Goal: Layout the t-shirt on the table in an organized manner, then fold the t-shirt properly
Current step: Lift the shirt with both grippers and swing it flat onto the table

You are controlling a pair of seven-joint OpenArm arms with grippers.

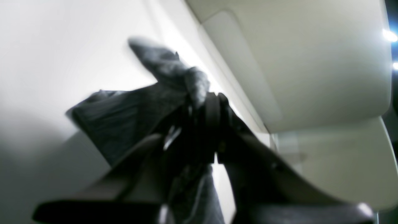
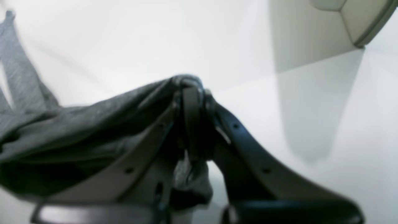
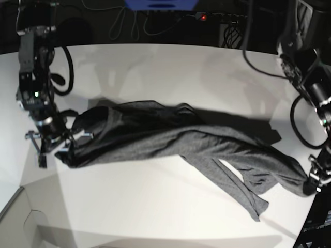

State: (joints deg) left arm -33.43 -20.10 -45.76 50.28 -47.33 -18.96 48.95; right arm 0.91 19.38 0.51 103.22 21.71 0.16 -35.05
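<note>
**T-shirt held stretched between both arms over the table**

Near edge of the base view: a loose sleeve or hem end of the t-shirt [image 3: 170, 139] hangs lowest at front right, its tip close to the table [image 3: 155, 206] surface; cannot tell whether it touches. A narrow slit of white shows between two strips of cloth there.

Mid-scene: the shirt runs as one long, twisted band across the table, from the right gripper [image 3: 64, 138] on the view's left side to the left gripper [image 3: 310, 185] on the view's right side. The cloth is bunched and creased, not flat. It casts a shadow on the tabletop behind it.

Right gripper, right wrist view: the jaws are together, clamped on a gathered fold of grey knit [image 2: 77, 124]; cloth wraps over the fingertips [image 2: 191, 90] and drapes away to the left. White table fills the background [image 2: 155, 37].

Left gripper, left wrist view: the gripper [image 1: 211, 99] is closed on a wad of shirt fabric [image 1: 124, 124]; a blurred tuft sticks up above the tips. The picture is motion-blurred, so fine detail is unclear.

Far side: bare white table beyond the shirt, then dark cables [image 3: 129, 23] and a blue object [image 3: 160, 4] at the back edge.
</note>
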